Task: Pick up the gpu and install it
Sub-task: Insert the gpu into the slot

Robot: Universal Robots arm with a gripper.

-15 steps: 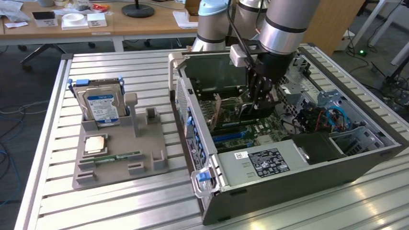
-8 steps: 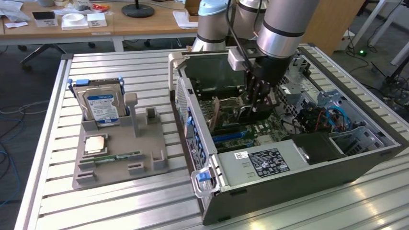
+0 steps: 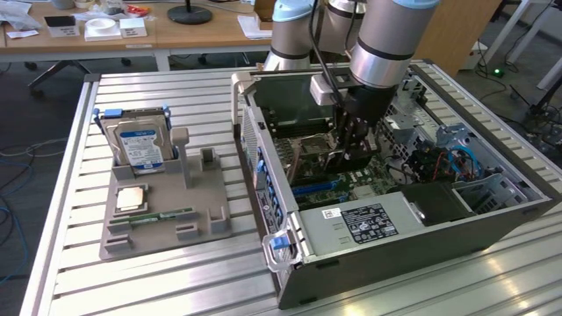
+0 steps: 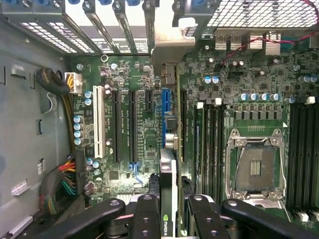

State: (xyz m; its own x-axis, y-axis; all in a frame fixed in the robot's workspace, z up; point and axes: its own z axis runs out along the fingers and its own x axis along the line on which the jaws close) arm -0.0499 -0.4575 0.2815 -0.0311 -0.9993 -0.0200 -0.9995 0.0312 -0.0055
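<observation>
My gripper (image 3: 353, 131) is down inside the open computer case (image 3: 290, 263), over the motherboard (image 4: 134, 149). It is shut on the gpu (image 4: 168, 169), a thin dark card seen edge-on between the black fingers (image 4: 147, 214). In the wrist view the card's silvery end bracket (image 4: 172, 45) lies by the rear slot openings. The card runs in line with the blue expansion slot (image 4: 166, 107). I cannot tell whether the card touches the slot. In the exterior view the gpu (image 3: 358, 153) hangs below the fingers, just above the board.
On the exterior view's left a grey holder (image 3: 158, 224) carries a silver hard drive (image 3: 139, 148), a square chip (image 3: 131, 197) and a green memory stick (image 3: 162, 215). The case also holds a processor socket (image 4: 254, 167), cable bundles (image 4: 62, 181) and a labelled power supply (image 3: 369, 222).
</observation>
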